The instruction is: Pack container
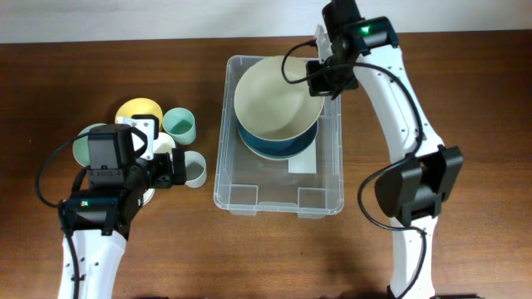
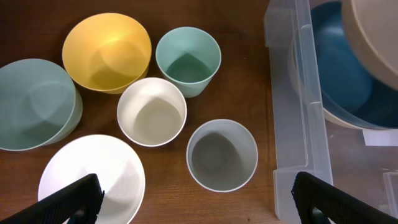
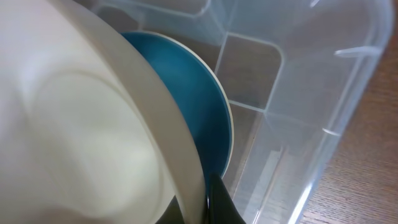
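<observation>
The clear plastic container (image 1: pixel 224 178) sits mid-table, with a blue bowl (image 1: pixel 278 149) inside it. My right gripper (image 1: pixel 320 79) is shut on the rim of a large cream bowl (image 1: pixel 274 100) and holds it tilted over the blue bowl inside the container. In the right wrist view the cream bowl (image 3: pixel 81 124) fills the left, with the blue bowl (image 3: pixel 186 87) behind it and the container wall (image 3: pixel 323 93) to the right. My left gripper (image 2: pixel 193 205) is open and empty above the table, just left of a grey cup (image 2: pixel 222 155), left of the container (image 2: pixel 292 124).
Left of the container stand a yellow bowl (image 2: pixel 107 51), a pale green bowl (image 2: pixel 34 102), a white bowl (image 2: pixel 93 177), a teal cup (image 2: pixel 188 61) and a white cup (image 2: pixel 152 111). A white label (image 1: pixel 303 162) lies in the container.
</observation>
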`<act>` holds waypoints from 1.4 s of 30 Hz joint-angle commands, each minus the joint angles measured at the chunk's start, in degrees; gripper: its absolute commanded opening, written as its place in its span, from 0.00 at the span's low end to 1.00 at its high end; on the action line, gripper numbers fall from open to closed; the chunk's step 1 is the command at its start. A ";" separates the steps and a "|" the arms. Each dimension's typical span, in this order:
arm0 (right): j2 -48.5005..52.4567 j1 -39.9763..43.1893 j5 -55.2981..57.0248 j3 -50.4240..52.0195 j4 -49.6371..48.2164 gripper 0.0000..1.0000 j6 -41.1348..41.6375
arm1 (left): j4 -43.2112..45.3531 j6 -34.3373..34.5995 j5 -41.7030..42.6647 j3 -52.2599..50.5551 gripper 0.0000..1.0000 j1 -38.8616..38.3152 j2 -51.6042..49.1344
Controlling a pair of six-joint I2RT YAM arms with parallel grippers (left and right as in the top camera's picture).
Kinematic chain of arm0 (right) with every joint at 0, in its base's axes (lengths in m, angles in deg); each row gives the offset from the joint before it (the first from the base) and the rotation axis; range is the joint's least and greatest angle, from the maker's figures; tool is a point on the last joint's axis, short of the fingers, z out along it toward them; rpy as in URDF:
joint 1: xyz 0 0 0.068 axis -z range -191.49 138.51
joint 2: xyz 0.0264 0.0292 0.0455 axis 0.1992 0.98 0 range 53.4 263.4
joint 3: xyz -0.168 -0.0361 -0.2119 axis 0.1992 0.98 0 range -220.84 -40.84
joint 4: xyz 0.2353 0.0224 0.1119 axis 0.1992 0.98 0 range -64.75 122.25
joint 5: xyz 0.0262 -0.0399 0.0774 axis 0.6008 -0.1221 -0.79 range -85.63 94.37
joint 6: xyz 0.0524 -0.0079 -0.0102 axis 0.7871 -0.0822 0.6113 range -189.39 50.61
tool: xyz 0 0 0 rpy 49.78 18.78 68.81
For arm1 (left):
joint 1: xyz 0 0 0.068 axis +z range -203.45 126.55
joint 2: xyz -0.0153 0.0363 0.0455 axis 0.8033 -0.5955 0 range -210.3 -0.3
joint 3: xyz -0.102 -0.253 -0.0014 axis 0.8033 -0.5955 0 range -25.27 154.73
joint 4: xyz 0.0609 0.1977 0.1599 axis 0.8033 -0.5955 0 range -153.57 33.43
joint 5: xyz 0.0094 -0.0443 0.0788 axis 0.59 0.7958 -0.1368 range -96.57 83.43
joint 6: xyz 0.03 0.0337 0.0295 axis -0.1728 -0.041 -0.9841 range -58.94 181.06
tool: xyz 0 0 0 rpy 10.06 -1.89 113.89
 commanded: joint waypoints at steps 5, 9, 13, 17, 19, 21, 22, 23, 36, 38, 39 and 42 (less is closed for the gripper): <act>0.13 0.17 -0.35 -1.11 -0.20 0.23 -0.61 | 0.00 0.35 0.26 0.94 1.00 -0.20 0.13; 0.00 0.17 -0.35 -1.16 -0.17 0.24 -0.61 | 0.02 0.35 0.24 0.94 1.00 -0.20 0.13; -2.71 0.48 1.27 -3.37 1.60 0.30 -0.61 | 0.02 0.35 0.24 0.94 0.99 -0.20 0.13; -10.12 5.27 8.81 -10.58 7.67 0.89 2.12 | 0.09 0.35 0.28 0.94 0.99 -0.20 0.13; -13.42 10.19 8.66 -11.47 10.27 0.98 5.46 | 0.09 -0.63 2.32 1.09 0.99 -0.20 0.13; -16.55 17.22 8.44 -11.47 14.49 0.99 8.15 | -1.07 -0.96 3.21 2.38 1.00 -0.20 -0.02; -17.49 20.22 8.41 -11.45 16.46 0.99 8.35 | -1.90 -0.96 3.19 3.13 0.99 -0.20 -0.24; -18.01 22.18 8.44 -11.45 17.70 0.99 8.33 | -3.21 -0.94 3.10 4.28 0.99 -0.20 -0.68; -39.67 36.06 5.73 20.65 18.80 0.99 5.66 | -16.26 1.44 -0.87 19.98 0.99 -0.17 -9.99; -45.66 36.06 4.81 31.61 16.13 0.99 4.39 | -16.26 1.44 -0.87 19.98 0.99 -0.17 -9.99; -49.18 36.09 3.74 37.66 14.01 0.99 4.37 | -16.26 1.44 -0.87 19.98 0.99 -0.17 -9.99; -61.35 36.06 2.82 57.09 8.90 0.99 4.22 | -16.26 1.44 -0.87 19.98 0.99 -0.17 -9.99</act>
